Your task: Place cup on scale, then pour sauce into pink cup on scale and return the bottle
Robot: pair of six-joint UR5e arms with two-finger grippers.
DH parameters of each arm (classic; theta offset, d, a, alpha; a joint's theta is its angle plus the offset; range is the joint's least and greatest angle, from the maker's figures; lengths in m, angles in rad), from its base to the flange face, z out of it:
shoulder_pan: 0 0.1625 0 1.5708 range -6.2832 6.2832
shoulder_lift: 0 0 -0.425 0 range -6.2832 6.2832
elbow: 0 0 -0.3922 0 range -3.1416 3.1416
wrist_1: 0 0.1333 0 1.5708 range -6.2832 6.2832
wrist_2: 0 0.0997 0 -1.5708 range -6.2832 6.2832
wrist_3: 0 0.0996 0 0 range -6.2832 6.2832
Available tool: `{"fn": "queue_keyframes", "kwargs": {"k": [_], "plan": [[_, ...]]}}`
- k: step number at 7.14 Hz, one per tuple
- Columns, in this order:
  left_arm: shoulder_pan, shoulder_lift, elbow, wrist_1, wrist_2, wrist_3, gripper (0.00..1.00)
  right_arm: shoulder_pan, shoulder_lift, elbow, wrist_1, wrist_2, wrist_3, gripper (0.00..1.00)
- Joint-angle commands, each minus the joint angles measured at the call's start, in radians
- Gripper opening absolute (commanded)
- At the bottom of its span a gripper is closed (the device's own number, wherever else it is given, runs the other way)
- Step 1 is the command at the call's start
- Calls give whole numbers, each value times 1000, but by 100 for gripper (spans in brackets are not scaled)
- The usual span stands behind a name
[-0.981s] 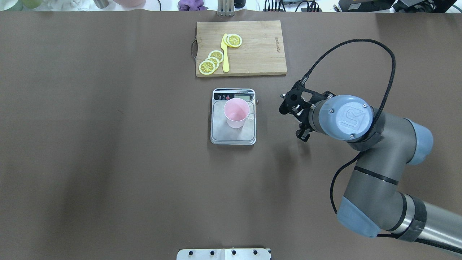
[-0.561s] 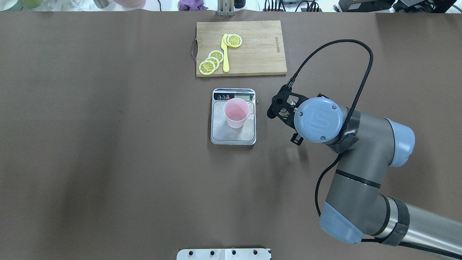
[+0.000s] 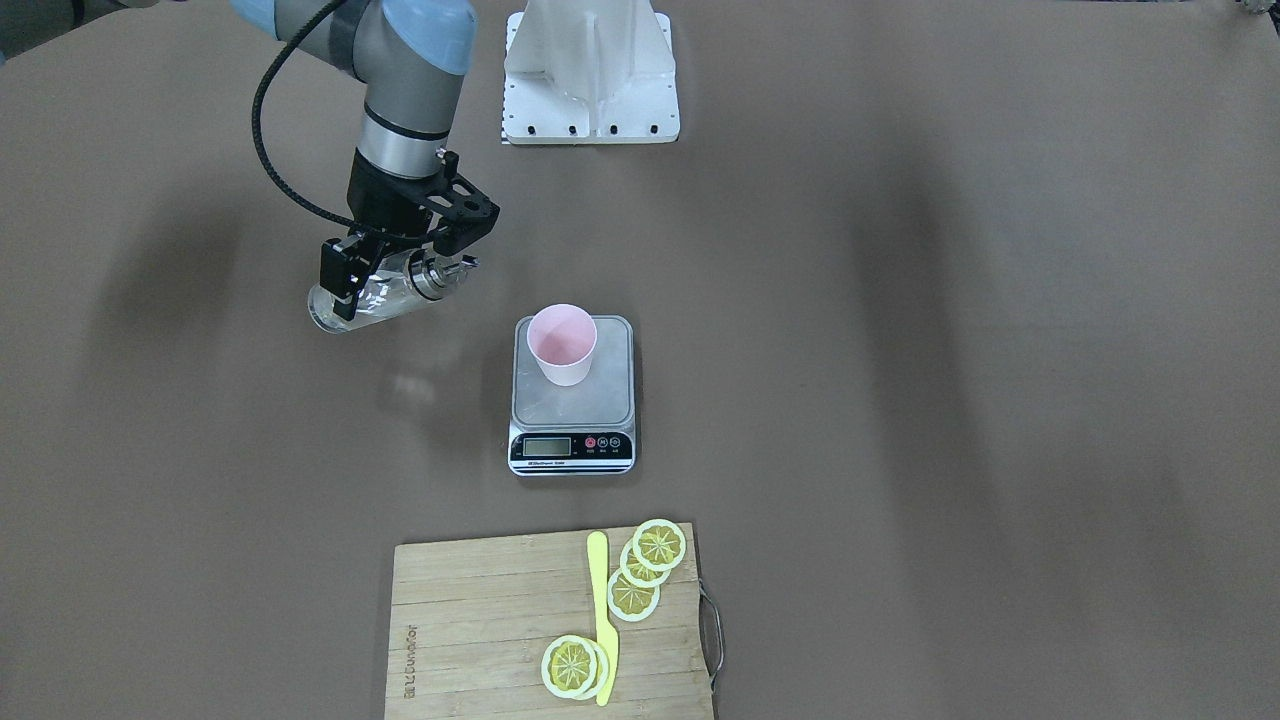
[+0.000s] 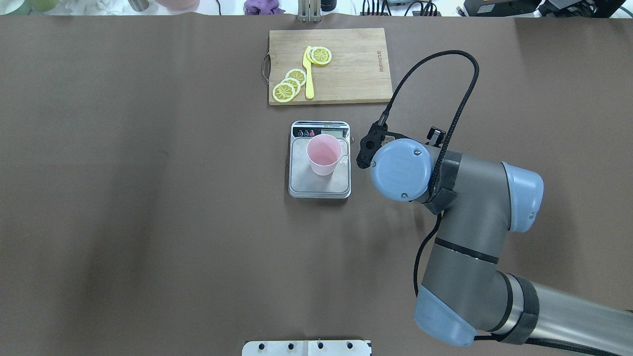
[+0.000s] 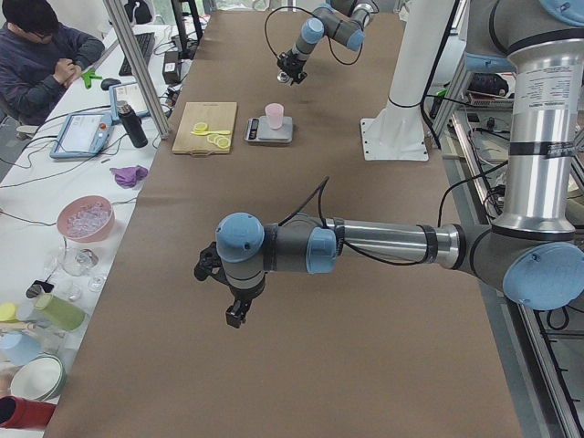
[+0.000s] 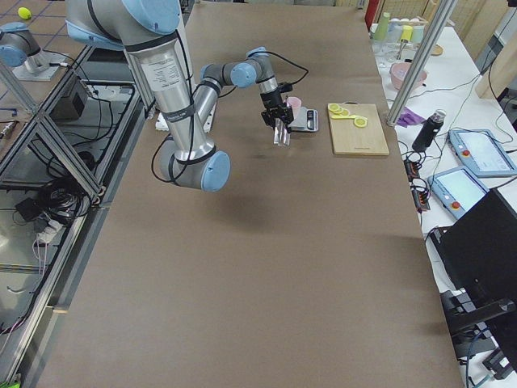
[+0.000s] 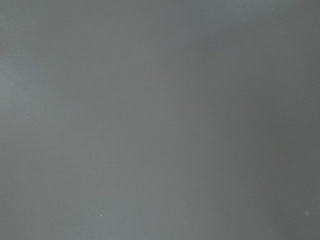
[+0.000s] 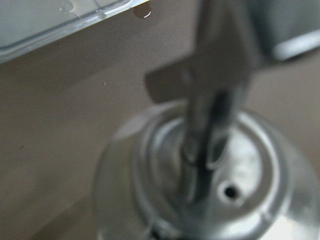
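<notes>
Right gripper, clamped on the tilted bottle of sauce, airborne at nine o'clock of the cup on the scale, front-facing view; step: pour approach; next: spout over rim, tip further.

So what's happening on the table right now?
The right gripper holds the bottle, tipped well over with its metal spout pointing toward the cup. The cup stands upright on the scale. The bottle is in the air beside the scale, not yet over the cup, and no liquid is visibly pouring. The left gripper hangs over bare table far from all this, holding nothing that I can see.
</notes>
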State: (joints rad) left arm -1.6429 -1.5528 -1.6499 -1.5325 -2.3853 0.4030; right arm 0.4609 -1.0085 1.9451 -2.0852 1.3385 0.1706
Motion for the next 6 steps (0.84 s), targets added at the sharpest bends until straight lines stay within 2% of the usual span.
{"fn": "queue_keyframes", "kwargs": {"k": [1,2,6], "plan": [[-2,0,6,2,0,3,99,-22,57,-21,-131,-65,-3,0],[-2,0,12,2,0,6,99,-25,79,-49,-147,-109,-38,0],[-2,0,18,2,-2,7,99,-21,215,-149,-300,-117,-100,0]]}}
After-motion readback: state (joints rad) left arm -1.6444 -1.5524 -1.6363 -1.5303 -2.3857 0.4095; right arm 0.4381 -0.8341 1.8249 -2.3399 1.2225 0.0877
